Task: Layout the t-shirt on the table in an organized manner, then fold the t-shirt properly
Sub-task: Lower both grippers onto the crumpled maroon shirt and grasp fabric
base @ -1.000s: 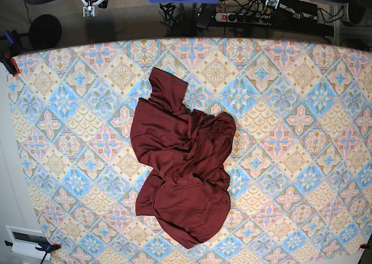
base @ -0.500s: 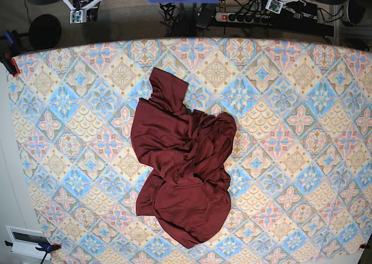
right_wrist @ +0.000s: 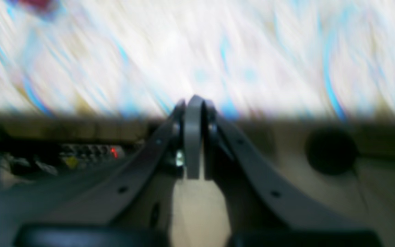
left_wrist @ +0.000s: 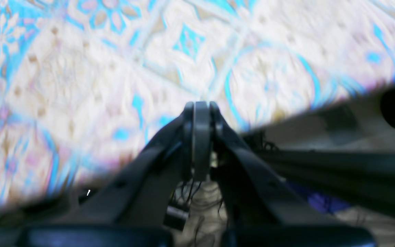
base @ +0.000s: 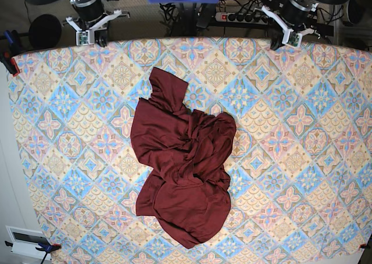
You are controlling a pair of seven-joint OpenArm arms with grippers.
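The dark maroon t-shirt (base: 183, 159) lies crumpled in a heap in the middle of the table (base: 302, 159), with one sleeve pointing toward the far edge. My left gripper (base: 289, 42) hovers at the table's far right edge, well away from the shirt. Seen from the left wrist, that gripper (left_wrist: 201, 104) is shut and empty above the patterned cloth (left_wrist: 81, 68). My right gripper (base: 91, 39) hangs over the far left edge. It (right_wrist: 194, 99) is shut on nothing too. A blurred maroon scrap of the t-shirt (right_wrist: 34, 4) shows at the top left of the right wrist view.
Behind the table's far edge lie a power strip (base: 238, 17) with cables and a round black object (base: 45, 30). Clamps (base: 9, 57) hold the cloth at the left edge. A white device (base: 23, 238) sits beyond the near left corner.
Both arms have come forward from behind the table to its far edge. Both wrist views are motion-blurred. The t-shirt has not moved.
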